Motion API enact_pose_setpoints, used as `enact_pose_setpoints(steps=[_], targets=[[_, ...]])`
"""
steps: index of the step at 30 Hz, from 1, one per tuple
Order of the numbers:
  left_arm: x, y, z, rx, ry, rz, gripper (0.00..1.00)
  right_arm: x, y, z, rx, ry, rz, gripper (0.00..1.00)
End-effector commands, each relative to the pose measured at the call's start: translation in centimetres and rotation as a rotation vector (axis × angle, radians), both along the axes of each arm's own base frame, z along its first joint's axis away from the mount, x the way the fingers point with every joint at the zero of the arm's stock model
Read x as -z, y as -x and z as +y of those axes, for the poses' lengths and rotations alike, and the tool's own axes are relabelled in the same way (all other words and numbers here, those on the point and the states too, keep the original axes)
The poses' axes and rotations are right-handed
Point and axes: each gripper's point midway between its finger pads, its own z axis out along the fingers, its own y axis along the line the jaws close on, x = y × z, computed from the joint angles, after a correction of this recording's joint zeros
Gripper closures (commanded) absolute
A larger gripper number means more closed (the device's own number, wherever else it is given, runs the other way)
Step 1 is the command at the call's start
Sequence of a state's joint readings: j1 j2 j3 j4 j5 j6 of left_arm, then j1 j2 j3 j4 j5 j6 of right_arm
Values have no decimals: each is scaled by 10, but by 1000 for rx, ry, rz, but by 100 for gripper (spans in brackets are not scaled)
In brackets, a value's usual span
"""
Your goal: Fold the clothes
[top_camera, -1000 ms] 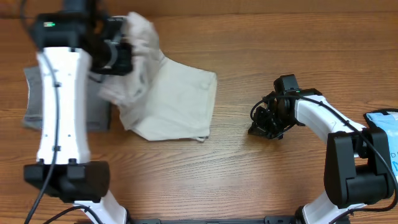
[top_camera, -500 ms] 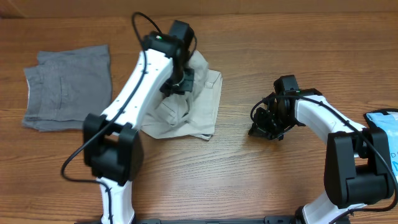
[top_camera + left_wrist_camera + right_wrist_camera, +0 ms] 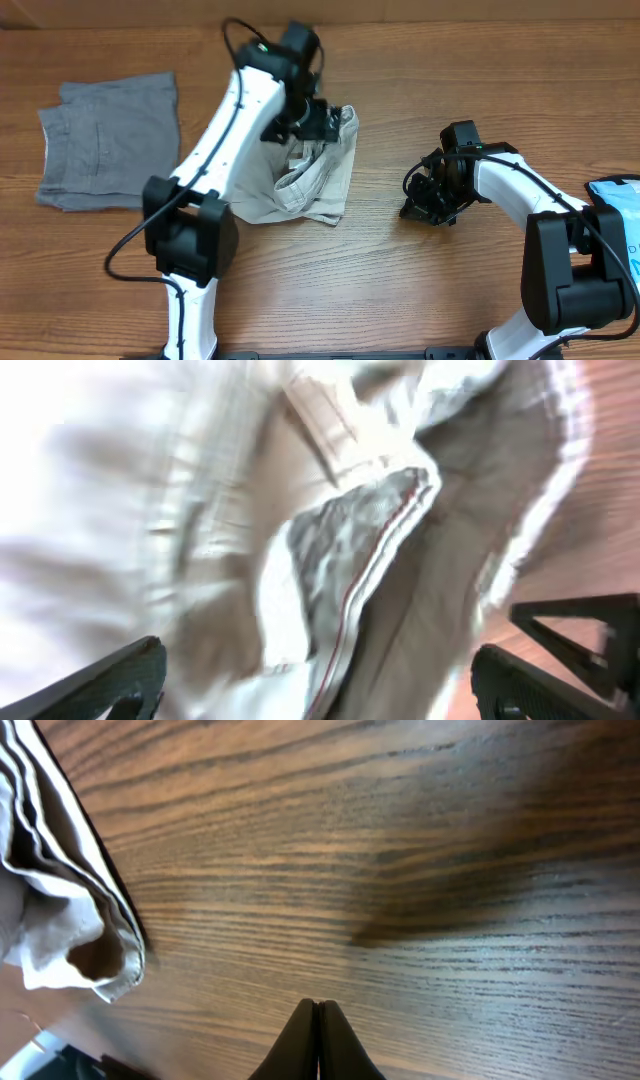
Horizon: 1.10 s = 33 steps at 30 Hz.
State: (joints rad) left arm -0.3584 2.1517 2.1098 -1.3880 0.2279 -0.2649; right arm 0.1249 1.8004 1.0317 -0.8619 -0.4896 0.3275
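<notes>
I am looking at the clothes (image 3: 312, 185), a pale beige pair of shorts, lying bunched and partly doubled over on the wooden surface (image 3: 450, 70), a little left of centre. Their upper end is rising in a crumpled ridge, and the left wrist view is showing a seam and a turned-out lining there. The lower part is spreading flatter toward the near edge of the surface.

The left end effector (image 3: 322, 122) is hovering right over the upper end of the shorts. Its jaws are spread wide and fabric is filling the view beneath them. Nothing is being pinched, so I am reading it as released. I cannot tell whether the fingertips are touching the cloth. The left arm is stretching diagonally across the left part of the shorts, hiding that portion from the overhead camera.

To the right, apart from the shorts, the right end effector (image 3: 428, 200) is sitting low over bare wood. Its wrist camera is showing the two fingers pressed together with nothing between them, so it is clenched and empty. A hem of the beige fabric is showing at the left edge of that view.

Further out, a grey pair of shorts (image 3: 110, 140) is lying flat near the left end of the surface, well apart from the beige pair. At the far right edge a light-blue printed item (image 3: 615, 205) is peeking out, partly hidden by the right arm.
</notes>
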Motion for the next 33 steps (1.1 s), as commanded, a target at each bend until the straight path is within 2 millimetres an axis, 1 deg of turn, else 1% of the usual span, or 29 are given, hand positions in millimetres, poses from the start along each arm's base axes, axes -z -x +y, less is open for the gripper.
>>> enact_pose_setpoints(steps=[1, 2, 4, 6, 7, 8, 9, 10, 11, 12, 13, 15, 16, 18, 19, 21, 24, 26, 27, 29, 31, 32, 33], targets=[[-57, -7, 32, 8, -29, -141, 0, -30, -22, 1, -37, -11, -124, 96], [-62, -7, 45, -5, -62, -153, 0, -43, -28, 2, -37, -20, -161, 95], [-64, -8, 54, 2, -73, -161, 0, -71, -37, 10, -62, -67, -245, 91], [-62, -6, 65, 11, -88, -145, 0, -105, -44, 23, -105, -155, -343, 90], [-59, -6, 70, 13, -94, -135, 7, -118, -46, 29, -114, -192, -374, 91], [-57, -6, 74, 5, -96, -127, 23, -132, -46, 36, -127, -233, -405, 92], [-54, -7, 75, -1, -85, -123, 38, -141, -47, 41, -140, -262, -430, 93], [-51, -8, 73, 0, -66, -117, 50, -149, -48, 47, -154, -291, -457, 94], [-46, -8, 73, -1, -69, -111, 71, -156, -49, 55, -173, -324, -484, 96], [-41, -8, 76, -3, -87, -104, 89, -163, -50, 65, -201, -365, -515, 96], [-37, -7, 79, -6, -103, -99, 96, -166, -51, 73, -225, -390, -542, 96], [-31, -8, 79, -5, -104, -94, 96, -169, -53, 93, -269, -420, -590, 96], [-30, -7, 79, -6, -104, -92, 96, -170, -52, 103, -294, -430, -608, 96], [-30, -7, 79, -5, -105, -89, 96, -163, -52, 122, -319, -413, -614, 96], [-30, -6, 80, -6, -107, -85, 96, -155, -53, 129, -318, -387, -602, 96], [-30, -2, 84, -12, -111, -68, 96, -132, -51, 140, -322, -324, -563, 96], [-28, 7, 94, -11, -123, -23, 96, -100, -43, 147, -330, -282, -467, 96], [-28, 12, 103, -9, -130, 3, 96, -83, -38, 144, -321, -262, -401, 96], [-27, 14, 106, -11, -132, 13, 96, -75, -37, 139, -296, -237, -364, 96], [-27, 17, 113, -22, -134, 31, 96, -59, -37, 117, -166, -121, -261, 96], [-27, 19, 117, -30, -135, 42, 96, -53, -37, 94, -96, -21, -224, 96], [-27, 19, 118, -32, -135, 42, 96, -55, -38, 87, -75, -1, -219, 96], [-27, 19, 117, -34, -132, 42, 96, -60, -40, 86, -80, -8, -235, 96]])
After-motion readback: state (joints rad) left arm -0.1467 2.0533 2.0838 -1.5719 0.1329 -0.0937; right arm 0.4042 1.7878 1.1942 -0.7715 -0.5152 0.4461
